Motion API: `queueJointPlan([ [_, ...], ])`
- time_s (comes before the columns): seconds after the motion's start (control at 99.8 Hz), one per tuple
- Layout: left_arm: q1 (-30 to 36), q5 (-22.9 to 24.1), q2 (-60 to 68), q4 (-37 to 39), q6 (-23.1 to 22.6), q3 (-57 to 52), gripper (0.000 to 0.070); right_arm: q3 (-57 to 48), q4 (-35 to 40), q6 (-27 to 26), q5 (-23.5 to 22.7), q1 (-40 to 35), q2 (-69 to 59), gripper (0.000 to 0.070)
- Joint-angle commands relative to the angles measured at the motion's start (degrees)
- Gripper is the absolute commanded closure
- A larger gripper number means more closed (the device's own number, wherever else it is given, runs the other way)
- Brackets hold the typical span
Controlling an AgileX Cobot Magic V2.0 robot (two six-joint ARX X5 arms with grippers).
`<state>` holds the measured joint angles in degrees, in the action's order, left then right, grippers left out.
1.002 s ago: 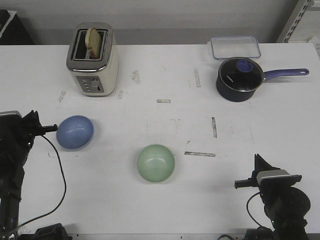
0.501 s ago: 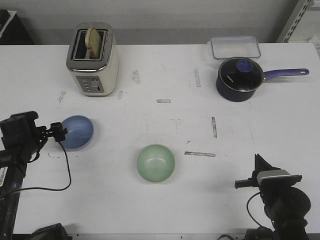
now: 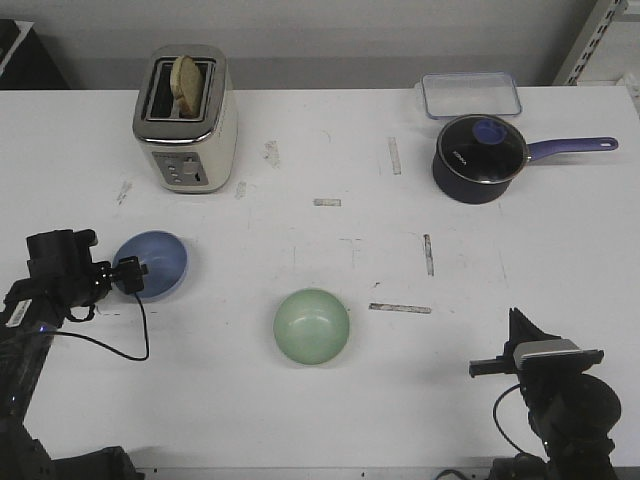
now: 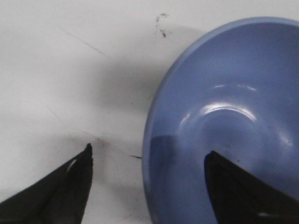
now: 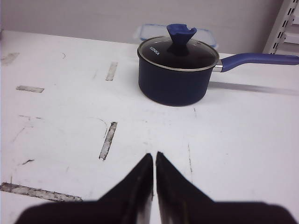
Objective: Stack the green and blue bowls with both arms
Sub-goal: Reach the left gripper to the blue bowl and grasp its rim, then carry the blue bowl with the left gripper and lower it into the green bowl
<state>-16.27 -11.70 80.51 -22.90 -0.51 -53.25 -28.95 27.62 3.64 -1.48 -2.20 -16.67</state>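
The blue bowl (image 3: 153, 264) sits upright on the white table at the left. The green bowl (image 3: 311, 325) sits upright near the table's middle front, apart from it. My left gripper (image 3: 128, 272) is open at the blue bowl's left rim. In the left wrist view the left gripper (image 4: 148, 151) straddles the blue bowl's (image 4: 233, 116) rim, one finger inside the bowl and one outside over the table. My right gripper (image 3: 516, 322) is shut and empty at the front right; in the right wrist view the right gripper (image 5: 154, 155) points toward the saucepan.
A cream toaster (image 3: 186, 118) with bread in it stands at the back left. A dark saucepan (image 3: 480, 158) with a purple handle and a clear lidded container (image 3: 470, 95) are at the back right. The saucepan (image 5: 177, 70) shows in the right wrist view.
My left arm has moved down and to the right, bringing its open gripper onto the blue bowl's left rim. The bowls and the right arm have not moved.
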Motion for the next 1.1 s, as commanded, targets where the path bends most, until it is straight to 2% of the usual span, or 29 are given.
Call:
queueJointPlan([
  [0.0,-0.26,0.24,0.77,0.59,0.13,-0.83,0.0286,0.09,-0.48,0.22,0.0,-0.09,-0.33,0.0699],
  [0.04,-0.26,0.24,0.77,0.72,0.13,-0.83,0.0356,0.09,-0.46,0.22,0.0,-0.11,-0.33,0.0699],
  [0.17,-0.26,0.22,0.72,1.64,0.15,-0.83,0.0652,0.11,-0.48,0.22,0.0,-0.09,-0.33,0.0698],
  [0.21,-0.26,0.2,0.72,1.92,0.15,-0.85,0.07,0.11,-0.48,0.22,0.0,-0.09,-0.33,0.0699],
  [0.481,0.44,-0.04,-0.52,0.7,0.33,-5.99,0.07,0.11,-0.5,0.24,0.0,-0.09,-0.33,0.0698],
  [0.671,4.46,-0.42,-4.44,-3.48,3.19,-13.33,0.07,0.11,-0.52,0.22,0.0,-0.09,-0.33,0.0699],
  [0.862,14.25,-0.63,-8.46,-9.33,3.17,-17.55,0.07,0.11,-0.52,0.22,0.0,-0.09,-0.33,0.0699],
  [1.092,31.56,-0.81,-10.45,-17.92,4.63,-17.59,0.07,0.11,-0.52,0.22,0.0,-0.09,-0.33,0.0699],
])
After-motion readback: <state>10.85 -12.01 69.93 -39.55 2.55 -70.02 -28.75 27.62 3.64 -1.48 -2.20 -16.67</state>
